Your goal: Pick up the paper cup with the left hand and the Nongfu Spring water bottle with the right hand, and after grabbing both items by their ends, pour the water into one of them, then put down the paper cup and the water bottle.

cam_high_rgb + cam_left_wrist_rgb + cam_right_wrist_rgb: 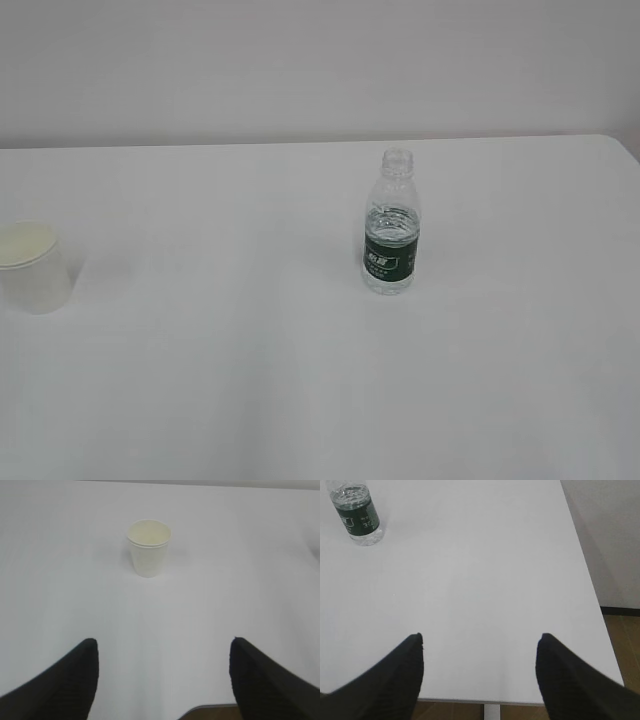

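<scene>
Paper cup [149, 547] beyond parted jaws

The paper cup [32, 265] is getting cut off by the left edge of the exterior high view, and the bottle [356, 514] is losing its top in the right wrist view.

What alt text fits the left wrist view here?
A white paper cup stands upright and empty on a white table, untouched. The left hand is open, its two black fingers framing the foreground well short of the cup.
</scene>
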{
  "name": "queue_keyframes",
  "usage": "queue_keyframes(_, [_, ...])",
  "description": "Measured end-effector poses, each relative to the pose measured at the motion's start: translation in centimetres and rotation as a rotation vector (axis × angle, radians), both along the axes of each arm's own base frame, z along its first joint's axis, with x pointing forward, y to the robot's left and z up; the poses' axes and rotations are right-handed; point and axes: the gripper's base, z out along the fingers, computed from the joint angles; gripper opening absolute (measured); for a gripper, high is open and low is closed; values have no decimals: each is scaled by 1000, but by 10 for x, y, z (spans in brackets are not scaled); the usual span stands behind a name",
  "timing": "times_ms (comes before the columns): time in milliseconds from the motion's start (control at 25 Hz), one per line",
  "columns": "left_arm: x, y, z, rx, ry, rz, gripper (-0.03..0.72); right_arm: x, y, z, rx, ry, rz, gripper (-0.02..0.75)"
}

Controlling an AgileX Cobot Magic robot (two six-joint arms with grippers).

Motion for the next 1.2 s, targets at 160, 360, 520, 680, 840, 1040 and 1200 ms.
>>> queue_keyframes(160, [0, 0, 0, 0, 0, 0, 587, 0, 0, 0, 0, 0, 0, 533])
queue_keyframes(360, [0, 0, 0, 0, 0, 0, 587, 0, 0, 0, 0, 0, 0, 533])
queue_keyframes(520, [0, 0, 0, 0, 0, 0, 587, 0, 0, 1, -1, -8, 0, 533])
queue_keyframes(680, [-2, 1, 4, 12, -16, 9, 587, 1, 0, 10, 0, -82, 3, 533])
queue_keyframes(840, [-3, 1, 8, 14, -35, 11, 587, 3, 1, 17, 2, -161, 9, 533])
queue_keyframes(1040, [7, 1, 9, 14, 16, 10, 587, 5, 1, 23, 0, -230, 17, 533])
queue_keyframes(1200, [25, 1, 15, 14, 17, 11, 587, 14, 2, 28, -16, -239, 23, 533])
